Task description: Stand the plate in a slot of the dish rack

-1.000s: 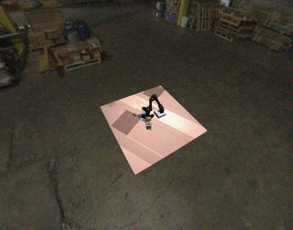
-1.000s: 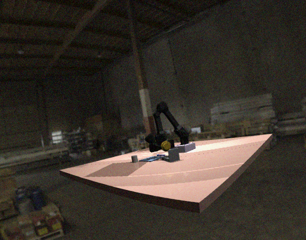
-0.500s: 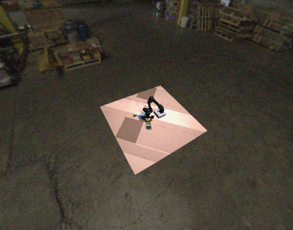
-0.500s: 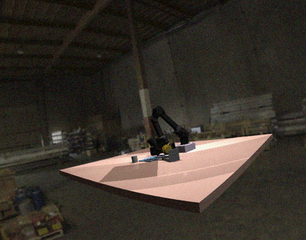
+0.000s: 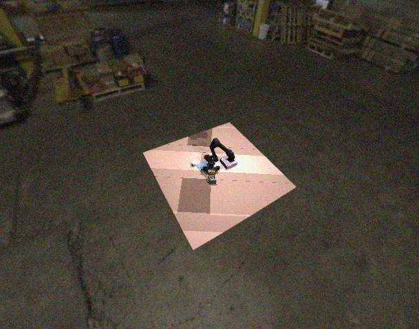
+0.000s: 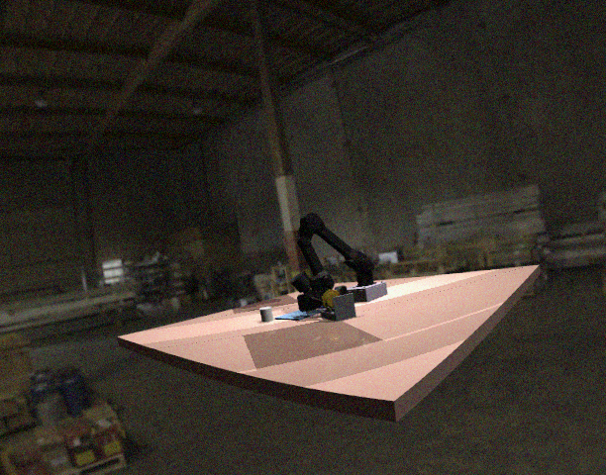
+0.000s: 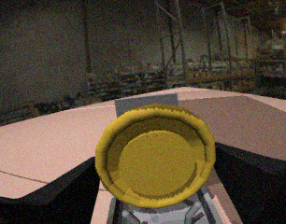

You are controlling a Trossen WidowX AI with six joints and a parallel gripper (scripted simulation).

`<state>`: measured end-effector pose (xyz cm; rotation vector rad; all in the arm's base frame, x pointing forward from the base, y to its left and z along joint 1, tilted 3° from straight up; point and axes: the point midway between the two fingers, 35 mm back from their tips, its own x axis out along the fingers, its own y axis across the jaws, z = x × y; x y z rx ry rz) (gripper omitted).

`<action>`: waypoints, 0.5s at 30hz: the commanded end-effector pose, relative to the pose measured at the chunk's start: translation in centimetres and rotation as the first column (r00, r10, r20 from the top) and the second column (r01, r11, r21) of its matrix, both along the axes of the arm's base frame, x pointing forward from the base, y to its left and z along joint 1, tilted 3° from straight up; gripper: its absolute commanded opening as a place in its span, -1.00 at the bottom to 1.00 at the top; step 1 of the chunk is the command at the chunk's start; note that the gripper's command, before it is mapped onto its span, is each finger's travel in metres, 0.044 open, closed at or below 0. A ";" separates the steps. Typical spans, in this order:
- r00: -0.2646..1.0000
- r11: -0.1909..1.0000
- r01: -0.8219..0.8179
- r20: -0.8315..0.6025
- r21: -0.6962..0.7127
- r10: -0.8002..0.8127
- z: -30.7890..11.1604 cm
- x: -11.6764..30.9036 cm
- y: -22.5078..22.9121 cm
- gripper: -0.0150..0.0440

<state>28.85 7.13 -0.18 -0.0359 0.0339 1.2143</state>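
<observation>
The yellow round plate [image 5: 212, 173] [image 6: 329, 298] [image 7: 157, 161] is held steeply on edge, its hollow face toward the wrist camera. My gripper [image 7: 155, 157] is shut on the plate, with one black finger at each side of its rim. The grey dish rack [image 5: 212, 181] [image 6: 344, 308] [image 7: 157, 217] stands on the table under and just beyond the plate. Its tall end panel rises behind the plate, and rails show below the plate's lower rim in the wrist view. The plate hides the slots, so whether its lower edge is between the rails cannot be told.
A flat blue mat [image 5: 200, 166] [image 6: 292, 316] lies beside the rack, partly under the arm. A small pale cup [image 5: 193, 164] [image 6: 265, 314] stands beyond the mat. The arm's grey base block [image 5: 228, 163] [image 6: 377, 292] is on the rack's other side.
</observation>
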 end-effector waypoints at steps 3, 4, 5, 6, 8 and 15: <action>1.000 1.000 0.000 0.000 0.000 0.000 0.0 0.0 0.0 -0.22; 1.000 1.000 0.000 0.000 0.000 0.000 0.0 0.0 0.0 -0.14; 1.000 1.000 0.000 0.000 0.000 0.000 0.0 0.0 0.0 -0.05; 1.000 1.000 0.000 0.000 0.000 0.000 0.0 0.0 0.0 0.04; 1.000 1.000 0.000 0.000 0.000 0.000 0.0 0.0 0.0 0.22; 1.000 1.000 0.000 0.000 0.000 0.000 0.0 0.0 0.0 0.84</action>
